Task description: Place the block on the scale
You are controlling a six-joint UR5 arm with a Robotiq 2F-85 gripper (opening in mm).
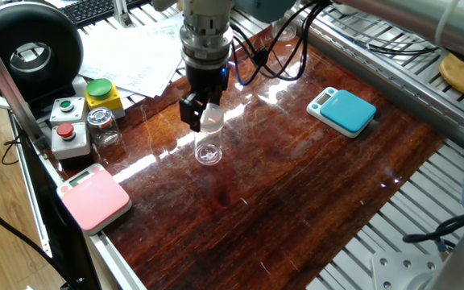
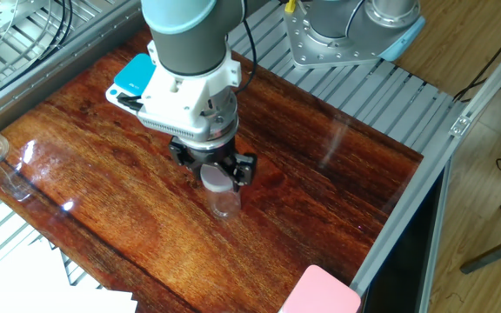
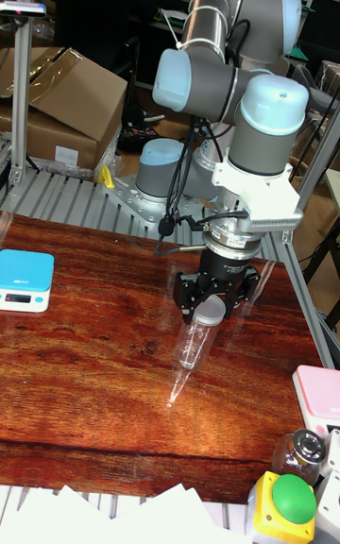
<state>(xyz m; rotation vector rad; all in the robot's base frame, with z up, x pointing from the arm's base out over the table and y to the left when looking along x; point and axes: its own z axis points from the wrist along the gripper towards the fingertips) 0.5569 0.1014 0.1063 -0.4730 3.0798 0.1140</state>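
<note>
While the black two-finger gripper [image 2: 217, 172] straddles its frosted top — jaws apart, not yet clamped — the clear plastic cylinder jar [image 1: 209, 138] stands upright (long axis vertical), well apart from the teal-blue scale [image 1: 343, 110].

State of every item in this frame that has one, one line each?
gripper: open, fingers either side of the plastic jar's top
plastic jar: upright on the table, not yet lifted
teal scale: nothing on it
pink scale: nothing on it
small glass jar: upright, lid on
</note>
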